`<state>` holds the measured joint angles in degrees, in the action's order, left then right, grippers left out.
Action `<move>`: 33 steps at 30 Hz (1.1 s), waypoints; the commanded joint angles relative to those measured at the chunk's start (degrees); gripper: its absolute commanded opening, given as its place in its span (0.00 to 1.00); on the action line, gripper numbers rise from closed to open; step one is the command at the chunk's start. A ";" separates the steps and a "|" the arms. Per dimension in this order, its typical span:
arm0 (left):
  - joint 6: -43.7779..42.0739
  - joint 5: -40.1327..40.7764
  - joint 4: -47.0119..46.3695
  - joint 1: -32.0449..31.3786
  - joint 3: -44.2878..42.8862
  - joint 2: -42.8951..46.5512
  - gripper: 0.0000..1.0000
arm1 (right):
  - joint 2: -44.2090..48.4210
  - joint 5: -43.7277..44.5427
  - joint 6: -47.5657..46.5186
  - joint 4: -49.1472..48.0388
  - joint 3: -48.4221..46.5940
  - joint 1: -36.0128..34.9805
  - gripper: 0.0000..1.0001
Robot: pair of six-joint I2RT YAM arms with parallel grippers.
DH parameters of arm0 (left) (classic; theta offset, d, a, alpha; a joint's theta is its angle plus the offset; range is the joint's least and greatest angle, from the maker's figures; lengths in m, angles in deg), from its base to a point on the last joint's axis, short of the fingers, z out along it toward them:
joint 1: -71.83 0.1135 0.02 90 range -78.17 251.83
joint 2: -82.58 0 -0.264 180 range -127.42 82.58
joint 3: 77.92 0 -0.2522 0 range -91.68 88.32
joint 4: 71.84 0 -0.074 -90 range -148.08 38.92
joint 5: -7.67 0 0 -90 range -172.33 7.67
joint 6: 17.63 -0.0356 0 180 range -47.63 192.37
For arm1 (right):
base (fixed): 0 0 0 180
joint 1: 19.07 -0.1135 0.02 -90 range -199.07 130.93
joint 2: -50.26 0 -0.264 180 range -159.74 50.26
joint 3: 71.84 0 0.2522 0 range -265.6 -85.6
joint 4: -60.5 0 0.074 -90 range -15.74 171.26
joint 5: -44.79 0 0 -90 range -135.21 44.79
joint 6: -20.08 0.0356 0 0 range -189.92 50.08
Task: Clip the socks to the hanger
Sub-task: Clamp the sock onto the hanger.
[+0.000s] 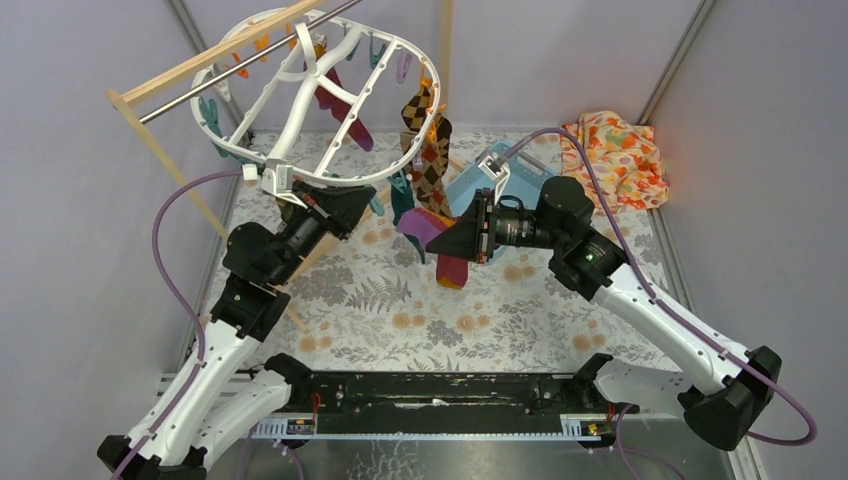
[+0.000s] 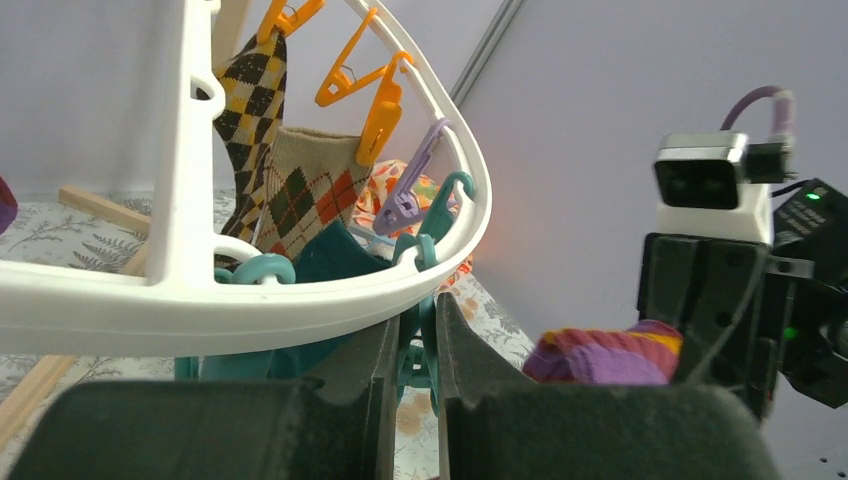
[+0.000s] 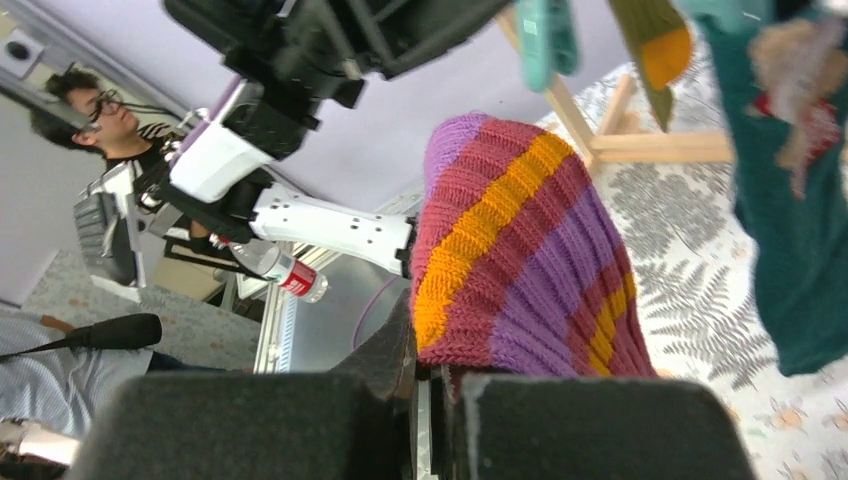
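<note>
Holding at the near rim of the hanger (image 1: 285, 120), the left gripper (image 2: 418, 335) has its jaws drawn to a narrow slot, with a teal peg (image 2: 412, 365) pinched between them. In the left wrist view, the white rim (image 2: 200, 310) runs directly above the fingers.

The right gripper (image 3: 438, 385) is closed almost fully on the striped sock (image 3: 520, 250), which has maroon, purple and orange bands. The sock's lower edge sits in the gap between the fingers, and the rest stands out beyond the tips. In the top view this sock (image 1: 428, 228) is held off the table (image 1: 400, 300), just right of and below the pinched peg (image 1: 398, 190). The left wrist view shows a gap between sock and peg, so the two are apart.

Other items on the hanger:
- Two argyle socks (image 1: 430, 140) hang from pegs on the right side of the rim.
- A teal sock (image 3: 790, 230) hangs beside them, near the pinched peg.
- A maroon sock (image 1: 340, 115) hangs under the crossbars.

The hanger is tilted and sits at the wooden rack (image 1: 200, 60). An orange floral cloth (image 1: 610, 160) lies at the far right corner of the table, well apart from both grippers.
</note>
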<state>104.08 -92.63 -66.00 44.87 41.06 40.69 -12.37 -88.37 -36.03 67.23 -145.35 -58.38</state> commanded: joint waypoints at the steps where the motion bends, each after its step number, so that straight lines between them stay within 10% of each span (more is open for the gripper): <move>1: 2.84 -2.45 -2.86 -0.23 -1.42 -0.23 0.00 | -0.85 4.06 -2.76 -4.30 -5.94 -4.48 0.00; 33: 17.22 4.92 1.58 -0.28 -6.11 -1.54 0.00 | -1.92 8.59 -7.29 -1.15 -6.57 -9.09 0.00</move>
<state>118.22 -89.64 -64.60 44.85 37.23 39.03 -16.59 -80.57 -41.89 67.10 -150.27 -66.97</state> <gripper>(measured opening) 0.177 0.029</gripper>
